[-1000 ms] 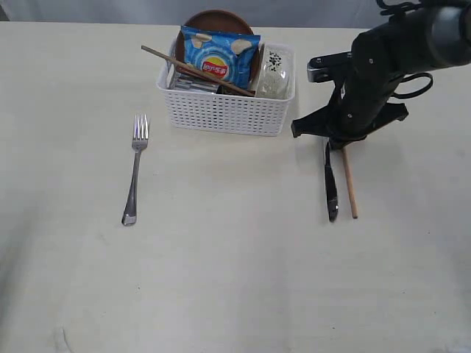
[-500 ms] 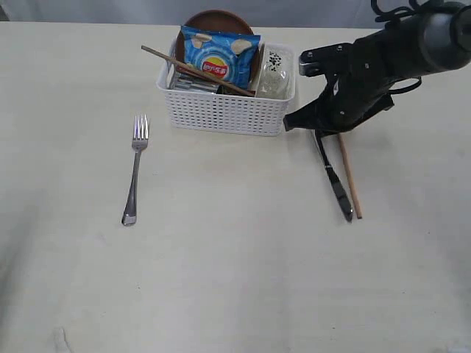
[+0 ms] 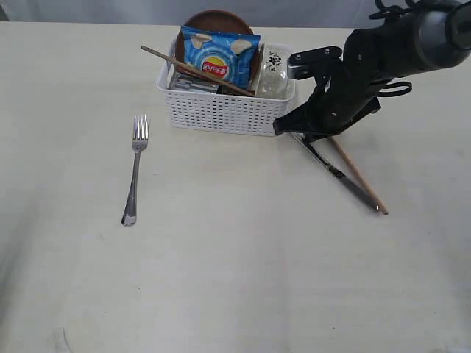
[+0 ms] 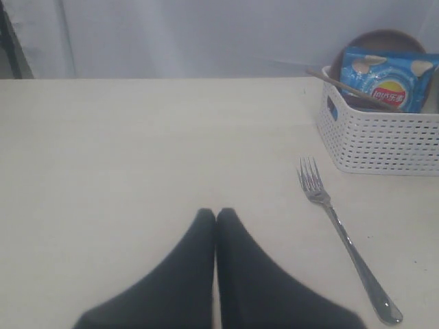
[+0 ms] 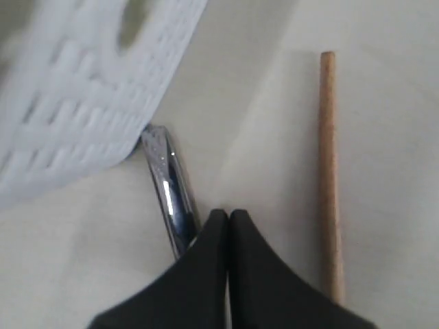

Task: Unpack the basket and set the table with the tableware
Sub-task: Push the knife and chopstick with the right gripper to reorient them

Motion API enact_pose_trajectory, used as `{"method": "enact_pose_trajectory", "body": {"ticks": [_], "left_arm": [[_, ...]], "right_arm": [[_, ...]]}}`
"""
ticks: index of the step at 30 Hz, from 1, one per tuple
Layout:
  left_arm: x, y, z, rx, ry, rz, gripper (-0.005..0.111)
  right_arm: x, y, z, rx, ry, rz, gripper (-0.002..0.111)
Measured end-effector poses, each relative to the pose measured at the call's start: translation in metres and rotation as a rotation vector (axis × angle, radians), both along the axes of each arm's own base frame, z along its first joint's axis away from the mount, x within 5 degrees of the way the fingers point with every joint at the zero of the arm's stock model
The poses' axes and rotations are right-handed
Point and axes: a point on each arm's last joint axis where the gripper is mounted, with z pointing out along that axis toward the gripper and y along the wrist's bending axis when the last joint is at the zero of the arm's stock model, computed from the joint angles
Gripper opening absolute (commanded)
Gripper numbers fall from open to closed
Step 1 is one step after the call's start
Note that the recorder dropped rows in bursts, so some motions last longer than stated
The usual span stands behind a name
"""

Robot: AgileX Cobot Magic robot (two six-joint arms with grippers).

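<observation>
The white basket (image 3: 228,110) stands at the back of the table (image 3: 235,279) and holds a brown plate (image 3: 217,18), a dark chopstick (image 3: 193,70) and a clear cup (image 3: 273,72). To its left a steel fork (image 3: 135,170) lies on the table. At the basket's near right corner my right gripper (image 3: 296,131) is shut and empty. Its tips (image 5: 228,214) rest between a steel knife (image 5: 169,186) and a wooden stick (image 5: 328,171). The knife (image 3: 335,170) and the stick (image 3: 358,176) slant away to the right. My left gripper (image 4: 216,214) is shut and empty, left of the fork (image 4: 341,236).
A blue chip bag (image 3: 219,55) stands upright in the basket in front of the plate. The basket's wall (image 5: 82,103) is very close to my right gripper's tips. The table's back edge runs just behind the basket.
My right gripper has moved left toward the basket's corner. The knife and the wooden stick have swung with it, their far ends sweeping out to the right.
</observation>
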Motion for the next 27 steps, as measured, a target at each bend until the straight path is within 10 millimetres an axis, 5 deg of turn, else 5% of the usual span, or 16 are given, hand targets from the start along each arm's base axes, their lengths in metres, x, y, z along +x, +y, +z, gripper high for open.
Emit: {"method": "enact_pose_trajectory", "body": {"ticks": [27], "left_arm": [[0.000,0.000,0.000,0.000,0.000,0.000,0.000]], "right_arm": [[-0.055,0.052,0.009,-0.026,0.276,0.300,-0.001]]}}
